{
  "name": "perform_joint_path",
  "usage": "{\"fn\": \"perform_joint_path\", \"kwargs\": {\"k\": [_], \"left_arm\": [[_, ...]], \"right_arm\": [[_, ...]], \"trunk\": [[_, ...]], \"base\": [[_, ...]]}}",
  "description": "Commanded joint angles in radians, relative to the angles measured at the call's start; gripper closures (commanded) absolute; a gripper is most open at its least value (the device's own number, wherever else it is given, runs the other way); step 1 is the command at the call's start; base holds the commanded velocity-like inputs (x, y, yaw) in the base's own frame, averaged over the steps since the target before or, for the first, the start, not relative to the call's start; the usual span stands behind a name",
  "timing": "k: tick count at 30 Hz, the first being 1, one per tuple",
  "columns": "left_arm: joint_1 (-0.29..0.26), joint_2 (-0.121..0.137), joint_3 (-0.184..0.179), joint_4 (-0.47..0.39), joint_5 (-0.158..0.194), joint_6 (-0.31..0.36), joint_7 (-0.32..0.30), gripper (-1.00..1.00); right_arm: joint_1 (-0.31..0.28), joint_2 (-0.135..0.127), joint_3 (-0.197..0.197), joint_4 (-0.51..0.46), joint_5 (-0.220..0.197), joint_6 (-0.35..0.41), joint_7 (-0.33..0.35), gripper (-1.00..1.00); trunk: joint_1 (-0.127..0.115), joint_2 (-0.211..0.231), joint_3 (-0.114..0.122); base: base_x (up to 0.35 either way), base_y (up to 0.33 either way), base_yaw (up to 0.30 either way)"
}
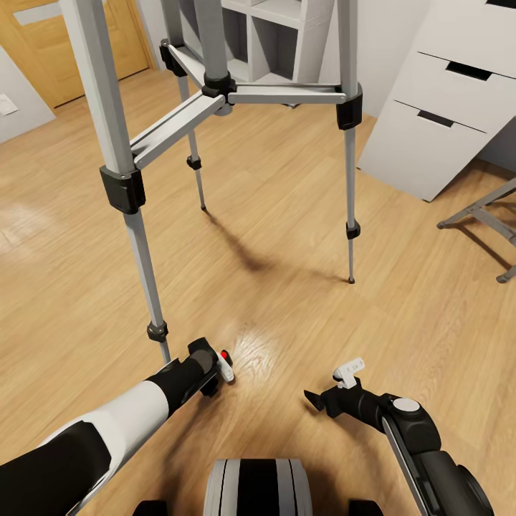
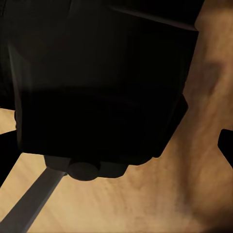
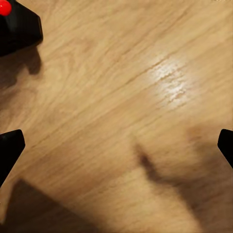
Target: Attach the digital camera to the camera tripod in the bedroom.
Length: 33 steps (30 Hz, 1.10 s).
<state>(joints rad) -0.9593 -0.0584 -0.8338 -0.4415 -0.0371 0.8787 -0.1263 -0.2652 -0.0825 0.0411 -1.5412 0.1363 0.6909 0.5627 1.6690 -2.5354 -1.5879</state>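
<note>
Holding camera [image 1: 218,362] low in clenched left jaws [image 1: 213,371], beside tripod [image 1: 215,89] leg; right jaws [image 1: 331,387] released, empty. Risk: lifting to the head, arm could clip that leg and tip it.

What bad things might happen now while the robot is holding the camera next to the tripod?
The left gripper holds the digital camera low, right beside one camera tripod leg; swinging up, it might bump the leg and tip the tripod. In the left wrist view the camera blocks most of the sight, so aiming may be hard.
</note>
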Motion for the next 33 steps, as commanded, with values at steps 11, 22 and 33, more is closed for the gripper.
{"fn": "perform_joint_path", "kwargs": {"k": [11, 22, 33], "left_arm": [[-0.002, 0.009, 0.001, -0.006, -0.004, 0.001, -0.002, -1.0], [-0.001, 0.018, 0.002, -0.008, -0.004, -0.038, -0.001, 1.0], [-0.001, 0.016, 0.002, -0.009, -0.004, -0.057, 0.0, 1.0]], "right_arm": [[0.0, 0.0, 0.0, -0.002, 0.011, 0.002, 0.008, -1.0], [0.001, 0.0, 0.0, -0.002, 0.01, 0.002, 0.008, -1.0], [0.001, 0.0, 0.0, -0.002, 0.009, 0.002, 0.008, -1.0]], "trunk": [[0.0, 0.0, -0.001], [0.0, 0.0, -0.001], [0.0, 0.0, -0.001]], "base": [[0.0, 0.0, 0.0], [0.0, 0.0, 0.0], [0.0, 0.0, 0.0]]}}
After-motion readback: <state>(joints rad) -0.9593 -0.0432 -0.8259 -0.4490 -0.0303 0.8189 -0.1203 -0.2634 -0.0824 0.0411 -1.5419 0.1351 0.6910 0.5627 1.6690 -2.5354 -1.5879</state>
